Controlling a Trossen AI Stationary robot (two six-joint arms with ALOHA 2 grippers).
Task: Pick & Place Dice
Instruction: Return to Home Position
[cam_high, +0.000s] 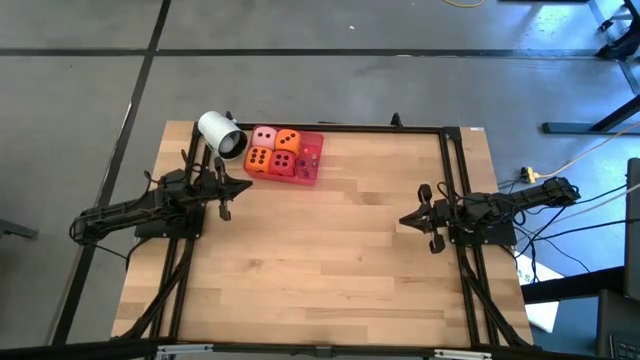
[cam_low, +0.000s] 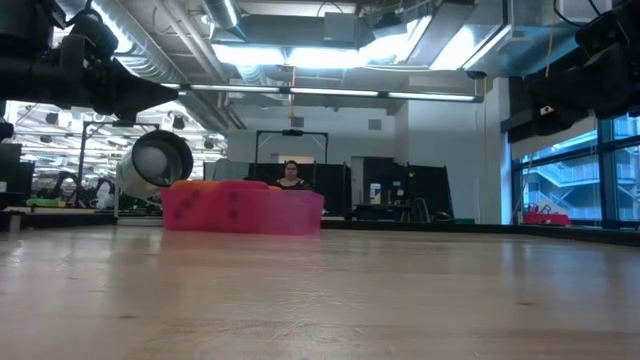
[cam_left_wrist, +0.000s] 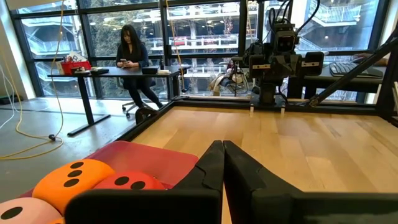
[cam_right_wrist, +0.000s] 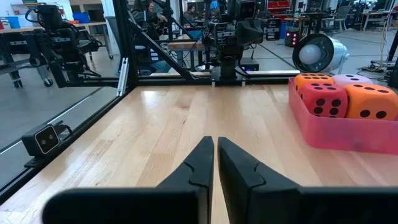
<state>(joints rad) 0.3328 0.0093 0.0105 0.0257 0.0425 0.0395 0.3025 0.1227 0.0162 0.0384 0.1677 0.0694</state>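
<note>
Four dice sit in a flat red tray near the table's far edge, left of centre: a pale pink die, two orange dice and a red die. In the right wrist view the red die and an orange die stand in front, with the other orange die and the pink die behind. My left gripper hovers shut just near-left of the tray. My right gripper is shut over the table's right part, far from the tray.
A white cylinder lies just left of the tray at the far edge. Tiny coloured beads sit in the tray's right part. Bare wood spreads between the arms and toward the near edge. A person sits beyond the table.
</note>
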